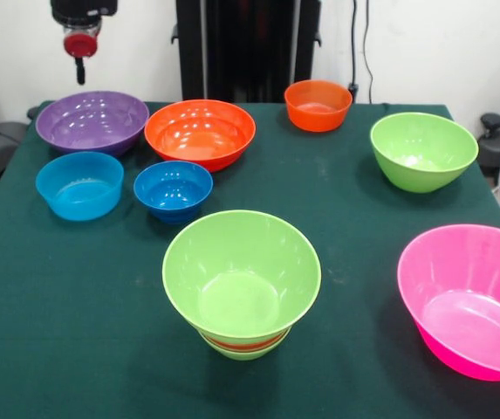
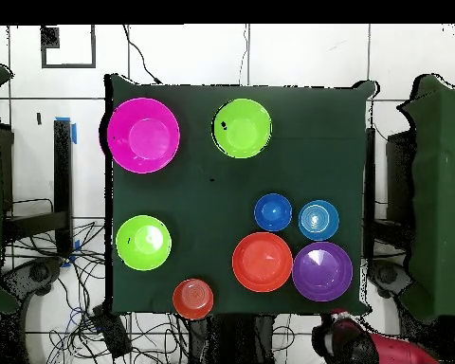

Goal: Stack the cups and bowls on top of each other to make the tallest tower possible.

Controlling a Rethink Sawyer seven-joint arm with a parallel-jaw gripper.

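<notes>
Pink bowl point(image 1: 472, 297) cut by right edge; tower point(image 1: 243, 284) base mostly hidden.

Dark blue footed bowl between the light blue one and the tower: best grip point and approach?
Take the dark blue footed bowl by its rim, coming straight down. It sits upright with its mouth open and a thin wall, and it narrows to a foot, so side grips look poor. Probably pinch the rim on the side facing the tower; the light blue bowl and orange bowl crowd the other sides.

glossy plastic bowls point(image 1: 201, 133) — matt green cloth table point(image 1: 75, 305).
</notes>
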